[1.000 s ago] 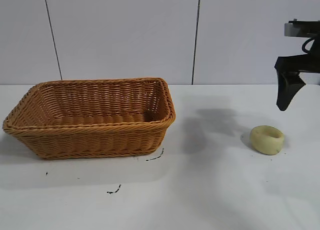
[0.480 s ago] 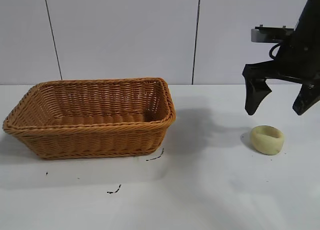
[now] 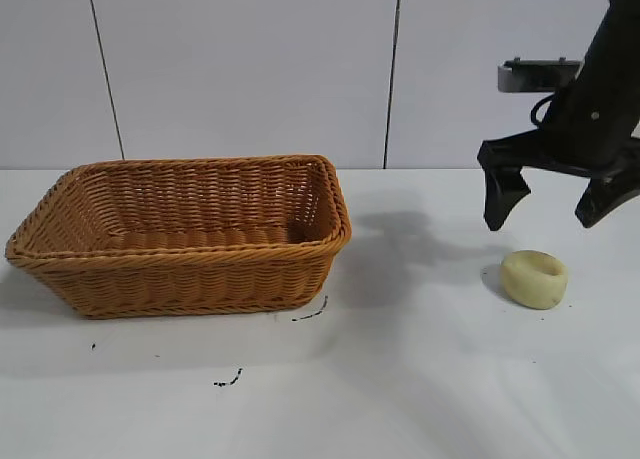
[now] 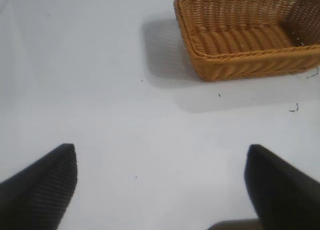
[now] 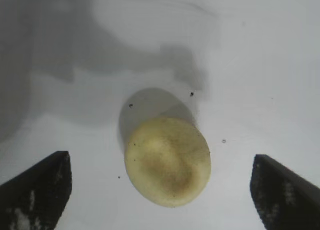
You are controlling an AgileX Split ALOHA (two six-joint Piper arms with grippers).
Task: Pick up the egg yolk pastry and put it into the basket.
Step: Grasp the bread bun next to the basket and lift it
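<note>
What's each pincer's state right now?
Left pincer: open, empty.
Right pincer: open, above the egg yolk pastry, not touching.

Pale dimpled egg yolk pastry (image 3: 534, 278) lies on the table, well apart from the empty wicker basket (image 3: 180, 234).

The right gripper (image 3: 550, 212) hangs just above the egg yolk pastry (image 3: 534, 279), pointing down, its two fingers spread wide to either side. The left gripper (image 4: 160, 185) hovers well apart from the pastry, fingers likewise spread.
</note>
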